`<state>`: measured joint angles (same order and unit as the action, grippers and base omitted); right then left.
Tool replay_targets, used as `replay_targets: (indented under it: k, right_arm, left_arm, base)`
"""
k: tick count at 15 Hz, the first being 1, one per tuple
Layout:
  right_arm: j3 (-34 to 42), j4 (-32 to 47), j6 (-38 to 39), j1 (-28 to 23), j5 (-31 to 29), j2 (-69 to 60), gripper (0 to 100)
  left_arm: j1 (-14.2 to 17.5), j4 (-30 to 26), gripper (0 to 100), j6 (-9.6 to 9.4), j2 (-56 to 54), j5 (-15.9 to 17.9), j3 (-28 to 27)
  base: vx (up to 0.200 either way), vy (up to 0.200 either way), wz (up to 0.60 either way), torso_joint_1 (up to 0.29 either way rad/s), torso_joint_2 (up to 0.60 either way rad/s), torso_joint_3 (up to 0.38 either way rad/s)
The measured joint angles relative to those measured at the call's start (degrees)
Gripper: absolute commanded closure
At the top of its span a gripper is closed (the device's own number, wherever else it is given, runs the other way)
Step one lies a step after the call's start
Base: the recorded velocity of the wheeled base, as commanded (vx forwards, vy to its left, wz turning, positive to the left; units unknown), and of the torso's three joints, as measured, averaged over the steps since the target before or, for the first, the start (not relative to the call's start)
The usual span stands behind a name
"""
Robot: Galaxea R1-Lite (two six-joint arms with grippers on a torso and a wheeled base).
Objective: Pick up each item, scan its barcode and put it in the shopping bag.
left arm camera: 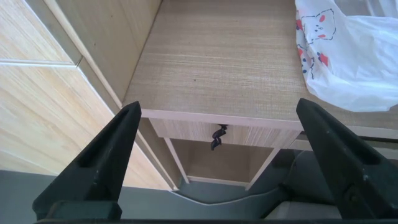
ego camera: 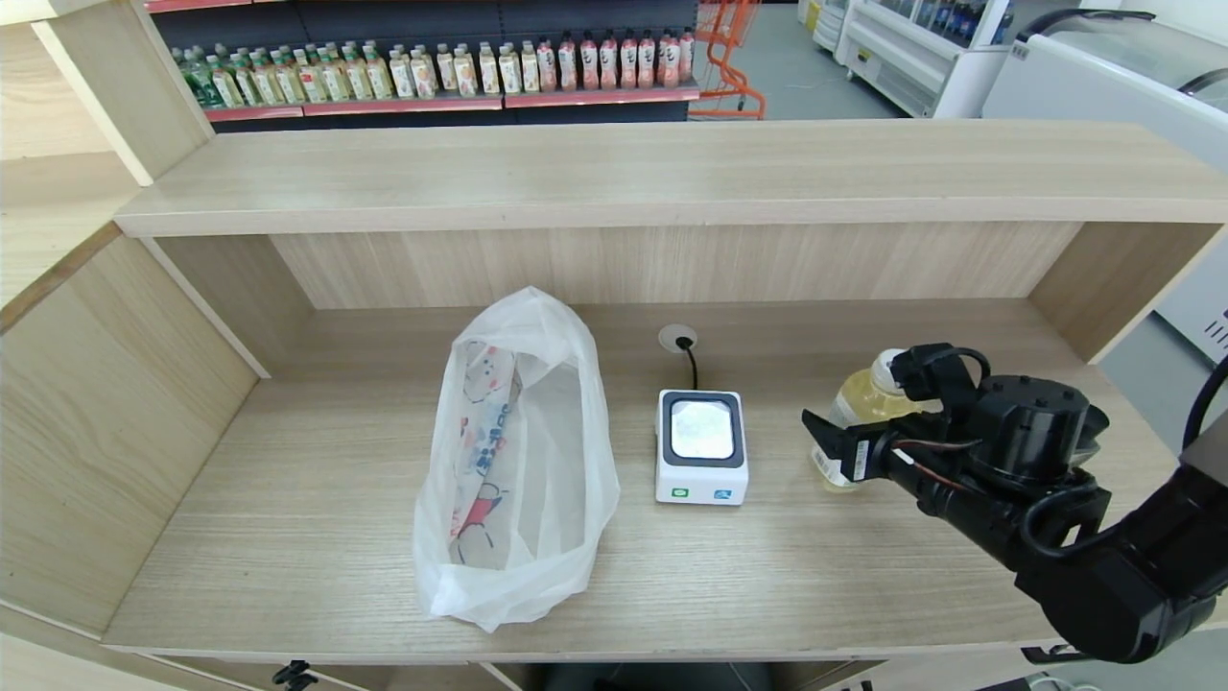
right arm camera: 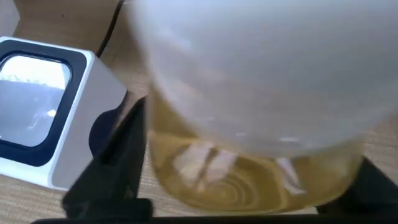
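- Bottle of yellow liquid sits at the right of the head view, cap toward upper right. Can't tell if it rests on the counter or is just off it.
- Right gripper is closing on the bottle across its body. The plastic is smooth and round, so it may slip or twist in the grip once lifted.
- Scanner is mid-frame, near the bottle. A low sweep could knock it, and a barcode turned away from the window would give no read.
- Shopping bag, left of centre, is limp with a slack mouth. The bottle may catch the rim, shove the bag or land beside it.
- Left gripper is spread wide and empty below the counter edge, so nothing steadies the bag.
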<state>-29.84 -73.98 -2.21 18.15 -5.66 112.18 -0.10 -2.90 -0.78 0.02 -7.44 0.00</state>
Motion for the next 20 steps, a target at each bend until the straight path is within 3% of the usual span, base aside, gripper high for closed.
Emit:
replay_targets:
  k: [8,12,14,16,18,20]
  right_arm:
    - [0.6,2.8,-4.4,-0.2,0.2,-2.8,100]
    - [-0.8,12.7,1.8,-1.2,6.0,-12.2,100]
    - [-4.9,26.6,8.4,-1.6,13.6,-19.7,100]
    - [-10.5,40.6,15.4,-1.8,30.9,-27.8,100]
    - [-14.2,45.5,18.7,-1.6,46.2,-33.5,100]
    - [-15.8,46.8,19.7,0.1,56.2,-37.2,100]
  left_arm:
    - [0.0,0.0,0,-0.01,0.0,0.0,0.0]
    - [0.0,0.0,0,0.0,0.0,0.0,0.0]
    - [0.0,0.0,0,0.0,0.0,0.0,0.0]
    - [0.0,0.0,0,-0.01,0.0,0.0,0.0]
    - [0.0,0.0,0,0.0,0.0,0.0,0.0]
    - [0.0,0.0,0,0.0,0.0,0.0,0.0]
  base:
    - [0.0,0.0,0.0,0.0,0.0,0.0]
    - [0.0,0.0,0.0,0.0,0.0,0.0]
    - [0.0,0.0,0.0,0.0,0.0,0.0]
    - [0.0,0.0,0.0,0.0,0.0,0.0]
    - [0.0,0.0,0.0,0.0,0.0,0.0]
    - [0.0,0.0,0.0,0.0,0.0,0.0]
